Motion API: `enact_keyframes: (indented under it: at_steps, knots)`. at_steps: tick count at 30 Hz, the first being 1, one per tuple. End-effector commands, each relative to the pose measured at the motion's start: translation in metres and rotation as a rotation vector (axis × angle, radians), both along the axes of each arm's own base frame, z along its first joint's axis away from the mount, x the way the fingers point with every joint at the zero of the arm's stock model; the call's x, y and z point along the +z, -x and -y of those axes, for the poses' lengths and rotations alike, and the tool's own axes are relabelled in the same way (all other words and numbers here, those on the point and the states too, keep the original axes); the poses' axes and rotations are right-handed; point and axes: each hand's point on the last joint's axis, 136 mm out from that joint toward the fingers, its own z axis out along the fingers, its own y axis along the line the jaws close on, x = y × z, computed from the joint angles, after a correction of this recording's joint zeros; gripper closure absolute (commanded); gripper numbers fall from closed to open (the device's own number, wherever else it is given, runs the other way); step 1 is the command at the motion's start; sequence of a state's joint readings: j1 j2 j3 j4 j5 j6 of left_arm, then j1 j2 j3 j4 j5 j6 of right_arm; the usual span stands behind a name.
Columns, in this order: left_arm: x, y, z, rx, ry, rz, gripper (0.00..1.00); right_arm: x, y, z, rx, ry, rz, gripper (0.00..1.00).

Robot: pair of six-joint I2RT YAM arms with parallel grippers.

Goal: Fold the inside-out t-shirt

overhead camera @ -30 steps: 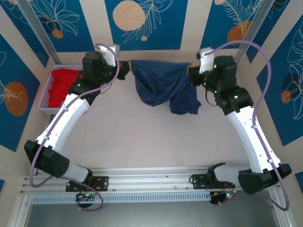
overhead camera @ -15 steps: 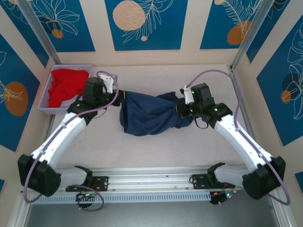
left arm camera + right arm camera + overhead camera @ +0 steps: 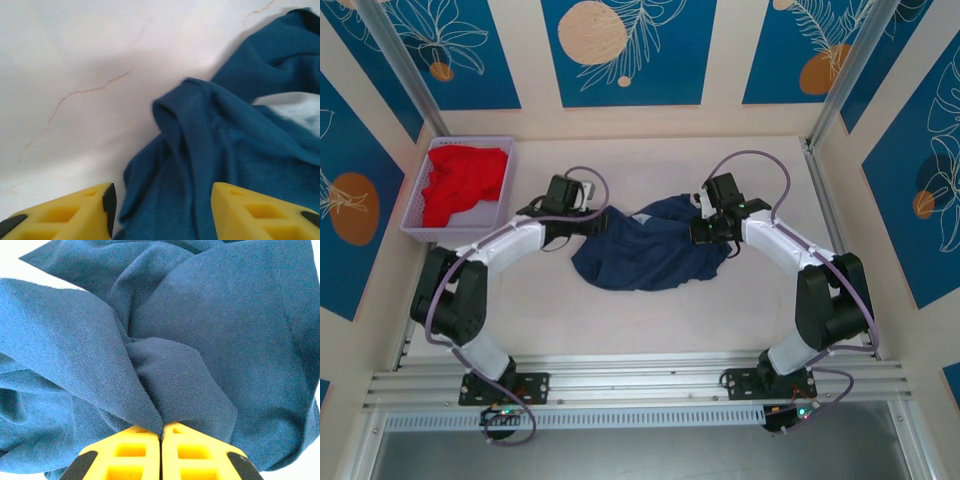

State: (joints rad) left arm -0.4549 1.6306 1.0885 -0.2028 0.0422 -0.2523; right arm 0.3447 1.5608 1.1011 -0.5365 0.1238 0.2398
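The inside-out t-shirt point(image 3: 640, 255) lies as a crumpled navy heap in the middle of the table. My left gripper point(image 3: 601, 222) rests low at the heap's left edge. Its yellow fingers point(image 3: 75, 212) stand apart, open, with a loose ribbed fold of the t-shirt point(image 3: 200, 150) lying between them, untouched by either pad. A pale patch point(image 3: 295, 107) peeks out at the cloth's back edge, just left of its middle. My right gripper point(image 3: 704, 232) sits at the heap's right edge, shut on a pinched fold of the t-shirt point(image 3: 165, 375), the two fingertips point(image 3: 135, 440) pressed together.
A lilac basket point(image 3: 419, 232) holding a red garment point(image 3: 465, 180) stands at the back left, close behind my left arm. Bare pale table point(image 3: 640, 320) stretches from the heap to the metal rail point(image 3: 640, 385) at the front. A slanted metal post point(image 3: 840, 80) rises at the back right.
Both arms have come down and inward, bringing the t-shirt from a raised, stretched hang to a heap on the table. My left gripper has opened and let go of the cloth.
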Motion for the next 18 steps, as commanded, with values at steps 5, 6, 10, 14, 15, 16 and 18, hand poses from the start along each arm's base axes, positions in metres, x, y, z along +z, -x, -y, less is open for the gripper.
enact_keyframes:
  at_steps: [5, 6, 10, 14, 15, 16, 18]
  knots:
    - [0.016, 0.043, 0.085, -0.366, -0.046, 0.187, 0.41, 0.017, -0.009, -0.010, 0.017, -0.051, 0.034, 0.92]
    - [0.010, 0.048, 0.096, -0.411, -0.049, 0.168, 0.41, 0.017, -0.009, -0.010, 0.016, -0.051, 0.035, 0.92]
    - [-0.007, 0.048, 0.121, -0.501, -0.088, 0.121, 0.40, 0.019, -0.010, -0.009, 0.017, -0.054, 0.039, 0.92]
    - [-0.021, 0.033, 0.134, -0.521, -0.118, 0.098, 0.43, 0.022, -0.009, -0.010, 0.019, -0.061, 0.046, 0.92]
    - [-0.024, 0.030, 0.137, -0.526, -0.121, 0.090, 0.45, 0.022, -0.008, -0.009, 0.019, -0.061, 0.047, 0.92]
    - [-0.026, 0.025, 0.140, -0.522, -0.126, 0.086, 0.49, 0.023, -0.008, -0.009, 0.018, -0.062, 0.049, 0.92]
    - [-0.031, 0.021, 0.145, -0.533, -0.129, 0.074, 0.60, 0.026, -0.007, -0.008, 0.017, -0.061, 0.056, 0.92]
